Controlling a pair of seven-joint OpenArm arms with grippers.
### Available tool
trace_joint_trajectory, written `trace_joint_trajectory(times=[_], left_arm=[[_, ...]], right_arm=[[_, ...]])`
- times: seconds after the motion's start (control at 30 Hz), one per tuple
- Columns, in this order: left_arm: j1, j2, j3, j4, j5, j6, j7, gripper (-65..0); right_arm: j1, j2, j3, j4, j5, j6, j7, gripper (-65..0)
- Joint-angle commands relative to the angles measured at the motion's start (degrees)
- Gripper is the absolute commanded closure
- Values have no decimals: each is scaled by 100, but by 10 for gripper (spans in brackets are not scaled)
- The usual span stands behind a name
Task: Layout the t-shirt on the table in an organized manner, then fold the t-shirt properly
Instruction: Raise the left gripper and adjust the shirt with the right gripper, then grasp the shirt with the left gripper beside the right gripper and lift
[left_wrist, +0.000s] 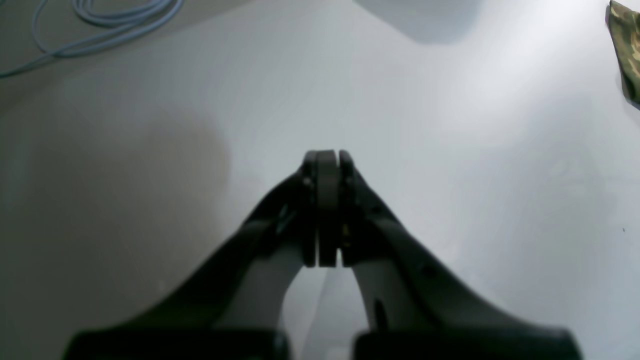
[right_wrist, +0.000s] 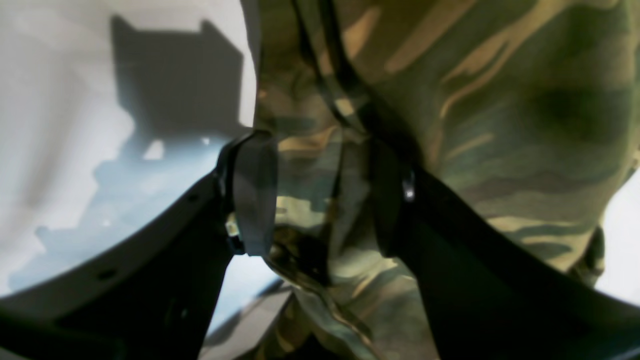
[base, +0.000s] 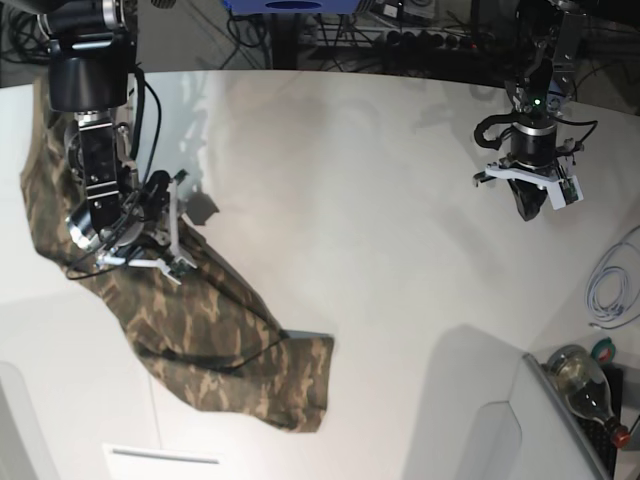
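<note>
While the left hand (left_wrist: 327, 160) is hovering with its jaws pressed together on nothing, a wide stretch of bare white surface (base: 380, 220) is lying open between the two arms. The t-shirt (base: 190, 320) is spreading along the base view's left side, its lower end drooping toward the near edge and its upper part running up toward the far left edge. The right hand (right_wrist: 320, 195) is sitting down on that cloth with its fingers (right_wrist: 255, 195) parted and folds of camouflage fabric bunching between them; whether it is truly gripping the cloth I cannot tell. A thin corner of the t-shirt is showing far off at the left wrist view's right margin. Pale blue cable (left_wrist: 105, 20) is coiling on the surface's right side, and a glass bottle (base: 585, 385) is lying on the floor past the near right corner.
</note>
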Motion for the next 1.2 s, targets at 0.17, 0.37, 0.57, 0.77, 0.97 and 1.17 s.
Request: trace_joint_trajectory(times=[0.17, 0.37, 0.57, 0.77, 0.97, 1.17], left_arm=[[-32, -62, -42, -1, 41, 4, -141, 0], [-24, -53, -42, -132, 32, 4, -141, 0], [3, -53, -42, -132, 32, 4, -141, 0], [12, -44, -42, -132, 32, 4, -141, 0], [20, -44, -25, -132, 32, 4, -141, 0], [12, -9, 28, -124, 49, 4, -141, 0]], right_arm=[[-151, -212, -8, 616, 2, -16, 17, -279], [-11, -204, -149, 115, 2, -16, 52, -279], [121, -177, 88, -219, 11, -16, 61, -279], [280, -177, 141, -720, 20, -16, 61, -272], [236, -423, 115, -623, 11, -16, 8, 0], [-345, -494, -659, 643, 20, -16, -458, 0]])
